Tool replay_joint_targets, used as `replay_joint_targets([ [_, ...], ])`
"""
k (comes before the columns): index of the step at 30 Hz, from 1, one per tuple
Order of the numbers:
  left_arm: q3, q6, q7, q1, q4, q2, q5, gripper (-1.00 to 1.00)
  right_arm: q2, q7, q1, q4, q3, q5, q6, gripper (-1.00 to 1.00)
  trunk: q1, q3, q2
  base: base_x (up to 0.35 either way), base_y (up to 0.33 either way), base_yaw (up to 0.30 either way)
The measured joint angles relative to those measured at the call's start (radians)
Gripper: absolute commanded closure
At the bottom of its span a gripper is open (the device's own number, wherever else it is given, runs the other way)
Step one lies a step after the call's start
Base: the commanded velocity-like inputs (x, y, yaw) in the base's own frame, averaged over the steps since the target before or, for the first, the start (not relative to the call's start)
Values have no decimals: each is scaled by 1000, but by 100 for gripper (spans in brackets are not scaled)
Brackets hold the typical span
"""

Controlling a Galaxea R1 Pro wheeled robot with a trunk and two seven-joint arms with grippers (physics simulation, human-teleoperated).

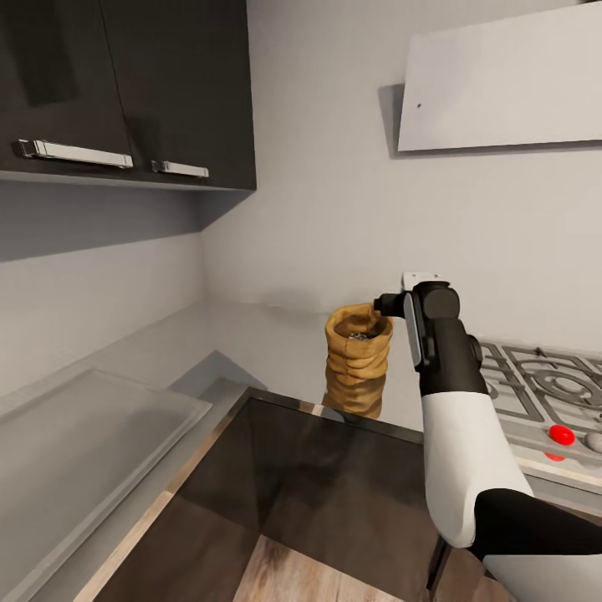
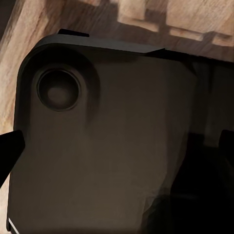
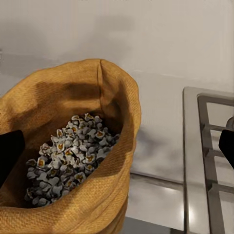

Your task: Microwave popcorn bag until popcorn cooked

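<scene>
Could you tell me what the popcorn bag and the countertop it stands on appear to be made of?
The popcorn bag looks like coarse woven cloth, burlap-like: tan, matte, wrinkled, with visible weave. The countertop seems a smooth grey slab, perhaps stone or laminate, with a faint sheen that reflects the bag.

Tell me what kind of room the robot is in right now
A kitchen, most likely: a steel gas hob with burner grates, a grey countertop running into a corner, and dark wall cabinets overhead. A popcorn bag stands on the worktop.
</scene>
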Motion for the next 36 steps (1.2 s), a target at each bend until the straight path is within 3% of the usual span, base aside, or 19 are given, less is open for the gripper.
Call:
replay_joint_targets([
  [5, 0, 0, 0, 0, 0, 0, 1, -100, 5, -15, 0, 0, 9, 8, 0, -100, 0, 0, 0, 0, 0, 0],
  [9, 0, 0, 0, 0, 0, 0, 1, -100, 3, -150, -4, 16, 5, 35, 1, -100, 0, 0, 0, 0, 0, 0],
  [12, 0, 0, 0, 0, 0, 0, 0, -100, 5, -182, -74, 155, 4, 37, 1, -100, 0, 0, 0, 0, 0, 0],
  [15, 0, 0, 0, 0, 0, 0, 0, -100, 2, -189, -200, 389, -7, 30, 1, -100, 0, 0, 0, 0, 0, 0],
  [16, 0, 0, 0, 0, 0, 0, 0, -100, 1, -192, -248, 466, -23, 28, 1, -100, 0, 0, 0, 0, 0, 0],
  [20, 0, 0, 0, 0, 0, 0, 0, -100, 4, -213, -365, 623, -116, 22, 1, -100, 0, 0, 0, 0, 0, 0],
  [22, 0, 0, 0, 0, 0, 0, 0, -100, 4, -219, -381, 657, -146, 20, 1, -100, 0, 0, 0, 0, 0, 0],
  [26, 0, 2, 0, 0, 0, 0, 0, -100, 3, -221, -388, 673, -257, 19, 1, -100, 0, 0, 0, 0, 0, 0],
  [30, -2, 2, -1, 0, 0, 0, -2, -100, 4, -220, -389, 670, -321, 20, 1, -100, 0, 0, 0, -80, 0, 0],
  [36, -1, 0, -1, 0, 0, 0, 0, -100, 4, -221, -389, 662, -331, 21, 1, -100, 1, 0, 0, -315, 0, 0],
])
